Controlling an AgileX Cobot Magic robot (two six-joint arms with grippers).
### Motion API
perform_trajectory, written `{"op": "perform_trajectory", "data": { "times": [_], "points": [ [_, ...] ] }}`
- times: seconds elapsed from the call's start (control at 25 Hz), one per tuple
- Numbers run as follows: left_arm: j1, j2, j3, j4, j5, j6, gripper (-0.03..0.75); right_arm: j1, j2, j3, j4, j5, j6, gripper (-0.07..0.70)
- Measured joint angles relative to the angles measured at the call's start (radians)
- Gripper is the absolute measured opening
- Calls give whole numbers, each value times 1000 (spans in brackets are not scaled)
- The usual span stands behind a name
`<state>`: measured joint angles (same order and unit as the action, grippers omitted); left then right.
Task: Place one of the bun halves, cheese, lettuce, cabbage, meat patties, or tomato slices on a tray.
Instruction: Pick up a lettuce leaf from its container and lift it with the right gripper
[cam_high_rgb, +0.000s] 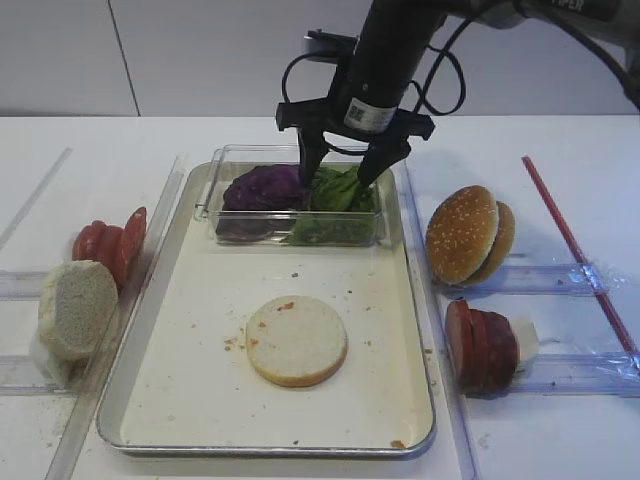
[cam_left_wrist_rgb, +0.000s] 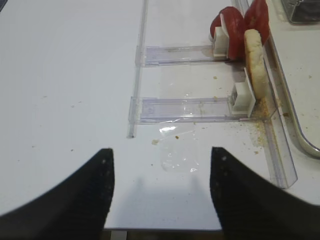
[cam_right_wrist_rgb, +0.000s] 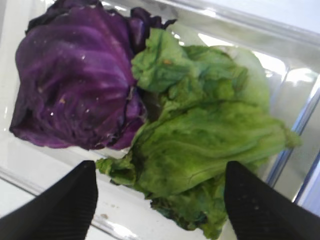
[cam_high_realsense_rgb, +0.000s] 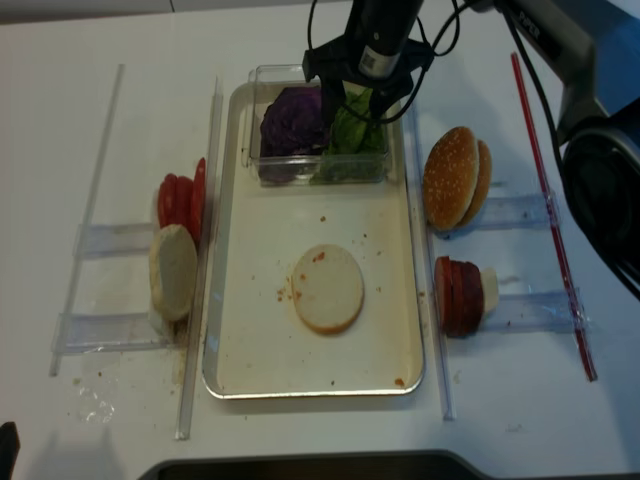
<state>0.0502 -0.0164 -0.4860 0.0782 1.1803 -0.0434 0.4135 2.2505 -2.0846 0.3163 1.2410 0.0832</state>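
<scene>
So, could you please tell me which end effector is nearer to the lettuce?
Right. The right end effector has closed on the lettuce in the clear box. The left end effector is open over bare table, left of the tray, far from it.

From my station: tray (cam_high_rgb: 420, 330) is shiny metal at the rim, matt cream floor with crumbs. On its far end, a clear glossy plastic box (cam_high_rgb: 225, 165) holds glossy purple cabbage (cam_right_wrist_rgb: 75, 75) and crinkled matt lettuce (cam_right_wrist_rgb: 210, 135). Centre-tray bun half (cam_high_rgb: 296, 340) looks dry, porous.
</scene>
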Motion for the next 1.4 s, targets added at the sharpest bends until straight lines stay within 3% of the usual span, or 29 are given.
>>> {"op": "perform_trajectory", "data": {
  "times": [0.8, 1.4],
  "points": [
    [0, 0, 0, 1, 0, 0, 386, 2, 72, -60, -38, -10, -18, 531],
    [0, 0, 0, 1, 0, 0, 386, 2, 83, -63, -54, -10, -174, 530]
  ]
}}
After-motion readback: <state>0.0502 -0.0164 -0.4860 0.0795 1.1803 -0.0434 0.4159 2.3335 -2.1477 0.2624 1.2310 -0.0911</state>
